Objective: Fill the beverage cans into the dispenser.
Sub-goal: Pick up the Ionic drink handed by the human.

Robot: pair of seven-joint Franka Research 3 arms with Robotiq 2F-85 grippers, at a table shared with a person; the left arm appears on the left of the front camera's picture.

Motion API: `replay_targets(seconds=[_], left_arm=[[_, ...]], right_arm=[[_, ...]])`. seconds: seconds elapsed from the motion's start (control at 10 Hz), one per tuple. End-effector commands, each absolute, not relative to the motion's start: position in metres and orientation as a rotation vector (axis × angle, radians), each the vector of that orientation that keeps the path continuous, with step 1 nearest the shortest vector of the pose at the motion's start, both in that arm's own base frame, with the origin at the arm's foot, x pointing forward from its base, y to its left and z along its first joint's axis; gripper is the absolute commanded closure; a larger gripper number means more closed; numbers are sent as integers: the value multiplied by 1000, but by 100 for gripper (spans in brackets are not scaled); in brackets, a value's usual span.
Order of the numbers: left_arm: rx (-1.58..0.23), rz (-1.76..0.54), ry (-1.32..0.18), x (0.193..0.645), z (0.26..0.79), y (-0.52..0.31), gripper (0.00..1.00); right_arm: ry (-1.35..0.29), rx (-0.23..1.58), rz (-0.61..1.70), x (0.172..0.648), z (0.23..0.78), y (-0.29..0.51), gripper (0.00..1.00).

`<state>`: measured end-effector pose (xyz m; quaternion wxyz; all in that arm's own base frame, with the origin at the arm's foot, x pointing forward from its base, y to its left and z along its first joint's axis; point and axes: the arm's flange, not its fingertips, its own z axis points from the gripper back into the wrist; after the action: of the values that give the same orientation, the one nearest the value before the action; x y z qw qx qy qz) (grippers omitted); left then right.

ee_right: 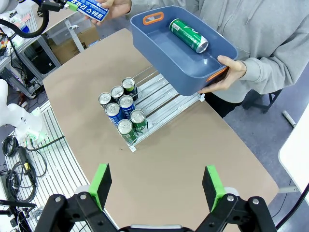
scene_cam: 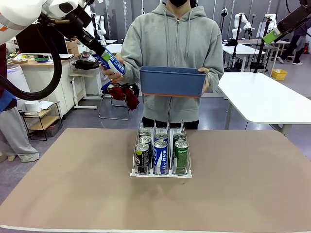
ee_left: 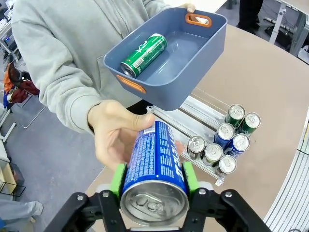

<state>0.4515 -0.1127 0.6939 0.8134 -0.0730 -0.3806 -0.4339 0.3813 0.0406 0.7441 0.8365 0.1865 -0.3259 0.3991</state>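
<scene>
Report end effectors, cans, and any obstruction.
Left end effector shut on blue can, person's hand on its far end. Right end effector open, empty. Dispenser holds seven cans; green can in held bin. Nothing blocking.

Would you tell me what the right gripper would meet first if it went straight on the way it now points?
Probably the bare table, just beside the dispenser. The open right gripper looks down on it with nothing between, though depth is hard to judge.

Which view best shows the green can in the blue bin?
Left wrist view: the green can lies whole on the floor of the blue bin. Right wrist view shows it smaller. From the front, the bin's wall hides it.
</scene>
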Motion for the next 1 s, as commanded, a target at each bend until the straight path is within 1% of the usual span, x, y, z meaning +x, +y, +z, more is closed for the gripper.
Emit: replay_targets(seconds=[0.0, 0.4, 0.5, 0.6, 0.7, 0.9], left_arm=[[-125, -902, -815, 448, 692, -112, 100], [-114, -899, -804, 448, 694, -113, 100], [-85, -912, -798, 450, 693, -115, 100], [-75, -878, -805, 456, 693, -118, 100], [-130, -926, -802, 451, 694, -116, 100], [-130, -926, -802, 451, 694, -116, 100]], right_arm=[[-686, 395, 846, 381, 743, 42, 0], [-686, 395, 846, 381, 743, 42, 0], [-686, 395, 846, 381, 743, 42, 0], [-686, 395, 846, 381, 743, 42, 0], [-686, 395, 846, 381, 743, 42, 0], [-686, 395, 846, 381, 743, 42, 0]])
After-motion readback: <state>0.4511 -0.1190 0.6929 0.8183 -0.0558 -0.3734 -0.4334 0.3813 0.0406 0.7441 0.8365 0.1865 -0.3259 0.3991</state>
